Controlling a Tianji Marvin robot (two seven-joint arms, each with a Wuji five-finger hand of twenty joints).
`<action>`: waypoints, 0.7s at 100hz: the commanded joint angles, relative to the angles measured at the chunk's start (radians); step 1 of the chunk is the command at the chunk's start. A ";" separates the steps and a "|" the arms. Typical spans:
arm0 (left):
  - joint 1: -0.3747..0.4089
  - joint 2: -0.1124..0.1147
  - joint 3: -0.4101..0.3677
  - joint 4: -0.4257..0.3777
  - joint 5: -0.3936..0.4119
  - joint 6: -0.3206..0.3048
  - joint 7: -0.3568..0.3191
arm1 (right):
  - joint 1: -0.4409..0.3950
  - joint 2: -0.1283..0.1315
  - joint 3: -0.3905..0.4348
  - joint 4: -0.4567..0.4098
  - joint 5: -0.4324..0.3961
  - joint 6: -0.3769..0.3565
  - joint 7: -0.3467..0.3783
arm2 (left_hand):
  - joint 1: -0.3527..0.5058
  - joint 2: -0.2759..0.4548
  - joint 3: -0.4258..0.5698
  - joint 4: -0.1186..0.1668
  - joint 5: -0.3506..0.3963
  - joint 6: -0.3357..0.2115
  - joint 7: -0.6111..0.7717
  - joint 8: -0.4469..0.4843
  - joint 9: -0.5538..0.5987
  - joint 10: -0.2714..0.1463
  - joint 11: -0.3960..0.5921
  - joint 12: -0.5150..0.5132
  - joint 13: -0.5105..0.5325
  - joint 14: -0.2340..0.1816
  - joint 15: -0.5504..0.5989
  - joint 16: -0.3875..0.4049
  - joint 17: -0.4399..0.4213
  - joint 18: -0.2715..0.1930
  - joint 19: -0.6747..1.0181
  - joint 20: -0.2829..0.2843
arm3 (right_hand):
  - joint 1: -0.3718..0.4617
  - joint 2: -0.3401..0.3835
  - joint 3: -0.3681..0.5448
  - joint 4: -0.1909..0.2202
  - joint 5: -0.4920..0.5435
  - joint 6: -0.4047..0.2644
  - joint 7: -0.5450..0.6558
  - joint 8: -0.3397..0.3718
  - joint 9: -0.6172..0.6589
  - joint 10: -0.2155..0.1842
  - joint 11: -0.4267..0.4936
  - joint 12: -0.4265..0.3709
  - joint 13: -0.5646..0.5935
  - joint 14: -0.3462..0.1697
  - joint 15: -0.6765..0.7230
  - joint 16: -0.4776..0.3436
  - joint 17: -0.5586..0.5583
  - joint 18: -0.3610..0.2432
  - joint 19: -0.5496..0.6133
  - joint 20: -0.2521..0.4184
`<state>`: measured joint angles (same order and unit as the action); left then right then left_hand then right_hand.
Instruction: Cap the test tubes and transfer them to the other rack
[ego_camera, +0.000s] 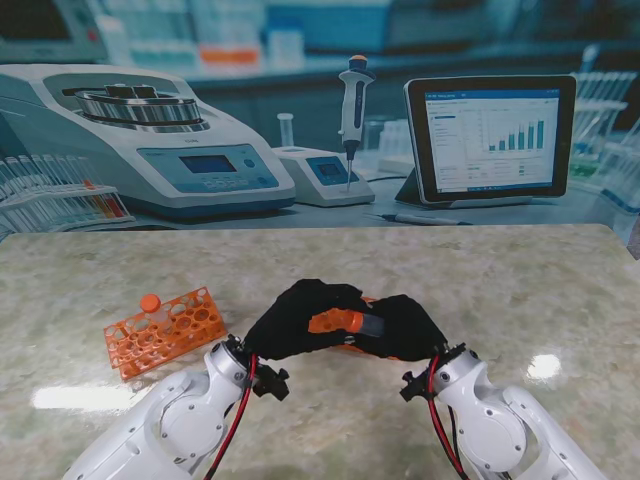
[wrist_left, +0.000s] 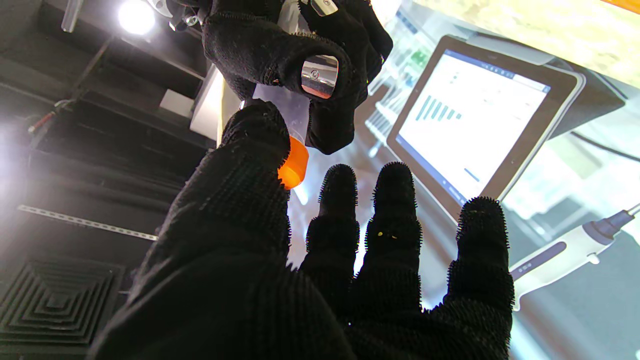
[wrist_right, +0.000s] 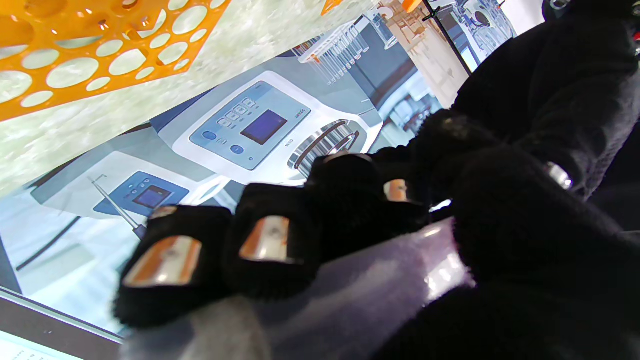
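Observation:
Both black-gloved hands meet over the middle of the table, close to me. My right hand (ego_camera: 408, 328) is shut on a clear test tube (ego_camera: 371, 325), its fingers (wrist_right: 270, 240) curled over the tube (wrist_right: 350, 300). An orange cap (ego_camera: 335, 322) sits on the tube's end. My left hand (ego_camera: 290, 320) is open at that cap (wrist_left: 294, 167), thumb (wrist_left: 250, 150) near it while three other fingers stretch apart. An orange rack (ego_camera: 165, 330) lies to the left with one capped tube (ego_camera: 150, 302) standing in it. A second orange rack (wrist_right: 75, 60) lies under my hands, mostly hidden in the stand view.
The marble table top (ego_camera: 520, 290) ends at a far edge. Beyond it stand a centrifuge (ego_camera: 150, 140), a pipette on a small unit (ego_camera: 352, 110) and a tablet (ego_camera: 490, 135). Bright glare patches (ego_camera: 545, 366) sit on the table to the left and right.

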<state>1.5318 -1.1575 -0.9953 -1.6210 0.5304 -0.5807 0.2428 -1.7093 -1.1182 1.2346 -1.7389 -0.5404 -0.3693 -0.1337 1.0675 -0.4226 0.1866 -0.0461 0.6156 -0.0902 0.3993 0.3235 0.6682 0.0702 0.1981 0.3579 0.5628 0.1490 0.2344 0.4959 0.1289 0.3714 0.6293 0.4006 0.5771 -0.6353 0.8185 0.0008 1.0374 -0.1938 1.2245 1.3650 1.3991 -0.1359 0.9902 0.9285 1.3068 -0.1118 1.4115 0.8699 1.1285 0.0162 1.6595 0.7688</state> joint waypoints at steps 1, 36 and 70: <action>0.010 0.002 0.005 0.003 0.006 -0.001 -0.015 | -0.003 -0.007 -0.006 -0.025 0.000 -0.004 0.001 | 0.132 0.108 0.170 0.050 0.143 -0.133 0.168 0.041 -0.014 -0.040 -0.025 -0.021 -0.021 -0.023 -0.023 -0.012 -0.024 0.002 -0.036 0.000 | 0.014 0.025 0.003 -0.017 0.045 -0.003 0.058 0.025 0.041 -0.020 0.017 0.015 0.018 -0.130 0.187 0.075 0.059 -0.061 0.267 0.055; 0.018 0.013 -0.004 -0.008 -0.018 0.001 -0.065 | -0.004 -0.006 -0.004 -0.025 0.000 -0.004 0.004 | 0.131 0.125 0.171 0.046 0.111 -0.134 0.109 0.005 -0.045 -0.038 -0.048 -0.044 -0.056 -0.016 -0.047 -0.031 -0.051 0.001 -0.082 -0.006 | 0.014 0.026 0.001 -0.018 0.044 -0.006 0.057 0.026 0.041 -0.021 0.015 0.015 0.018 -0.130 0.187 0.075 0.059 -0.061 0.267 0.055; 0.029 0.023 -0.026 -0.021 -0.043 -0.007 -0.109 | -0.004 -0.006 -0.001 -0.026 0.000 -0.004 0.005 | 0.053 0.130 0.081 0.038 0.067 -0.121 0.035 -0.035 -0.083 -0.031 -0.068 -0.071 -0.094 -0.006 -0.073 -0.056 -0.073 -0.003 -0.132 -0.007 | 0.013 0.026 0.001 -0.018 0.043 -0.007 0.058 0.026 0.041 -0.021 0.015 0.015 0.018 -0.130 0.187 0.075 0.059 -0.061 0.266 0.055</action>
<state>1.5473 -1.1444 -1.0153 -1.6432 0.4932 -0.5849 0.1520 -1.7110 -1.1189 1.2335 -1.7471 -0.5430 -0.3715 -0.1274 1.1769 -0.3706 0.3281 -0.0105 0.6106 -0.3017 0.3645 0.3126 0.6211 0.0696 0.1488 0.3194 0.5030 0.1490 0.1826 0.4573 0.0785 0.3714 0.5398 0.4006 0.5771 -0.6288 0.8180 0.0002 1.0374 -0.1938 1.2151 1.3637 1.3991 -0.1359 0.9902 0.9285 1.3068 -0.1118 1.4115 0.8699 1.1285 0.0162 1.6622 0.7688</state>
